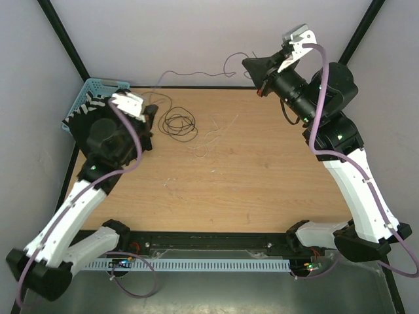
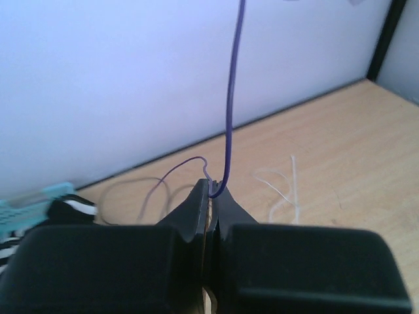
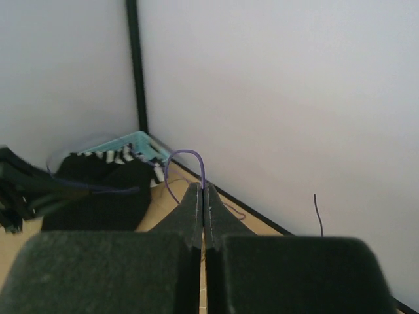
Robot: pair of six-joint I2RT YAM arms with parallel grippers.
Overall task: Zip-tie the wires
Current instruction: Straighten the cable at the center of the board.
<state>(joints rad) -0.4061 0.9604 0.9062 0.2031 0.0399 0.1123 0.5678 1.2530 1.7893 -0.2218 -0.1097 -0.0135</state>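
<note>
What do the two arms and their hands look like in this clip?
Both the left arm and right arm have white shells on long links and black joints. A purple cable runs loosely along each. A white block sits on each wrist. Left hand and right hand are black, tapering to narrow wedges.

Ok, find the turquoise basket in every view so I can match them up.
Top external: the turquoise basket sits at the table's far-left corner, against the wall.
Left wrist: only a sliver shows at the lower-left edge.
Right wrist: left of centre, at the foot of the wall.
Shared landmark: the wooden table, whose far edge meets the white wall beside the basket.
</note>
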